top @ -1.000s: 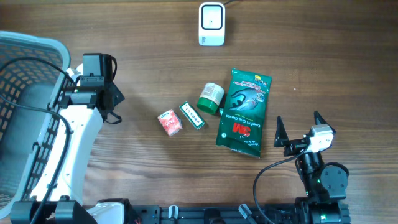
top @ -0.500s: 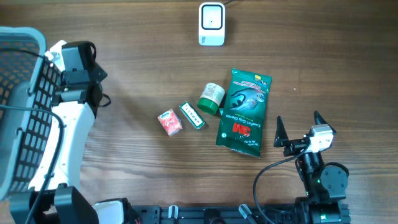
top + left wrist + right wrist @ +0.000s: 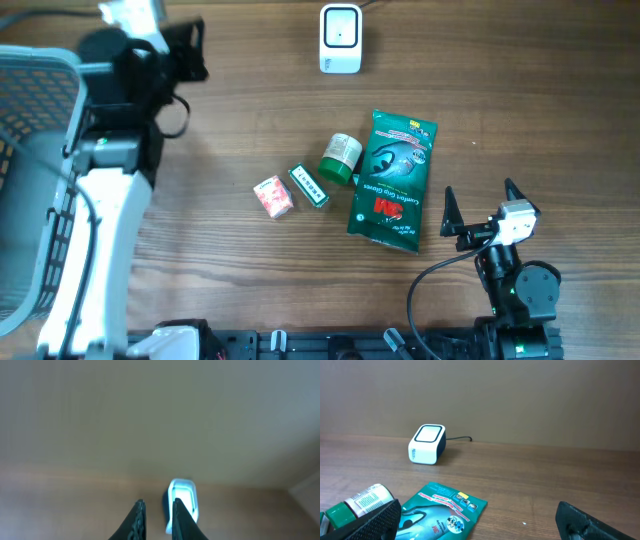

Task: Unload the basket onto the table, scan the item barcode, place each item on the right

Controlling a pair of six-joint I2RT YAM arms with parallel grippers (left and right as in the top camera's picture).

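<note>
The white barcode scanner stands at the table's far edge, and also shows as the scanner and the scanner. Mid-table lie a green 3M glove pack, a green-capped bottle, a small green box and a red packet. My left gripper is raised at the far left, pointing toward the scanner. In its wrist view the left gripper has its jaws a narrow gap apart, holding nothing. My right gripper rests wide open near the pack, its jaws empty.
A grey-blue mesh basket fills the left edge beside my left arm. A black cable runs from the scanner off the far edge. Bare wooden table lies between the scanner and the items.
My left arm has swung from beside the basket up toward the table's far side, now facing the scanner. Its jaws have parted slightly. The right arm has not moved.
</note>
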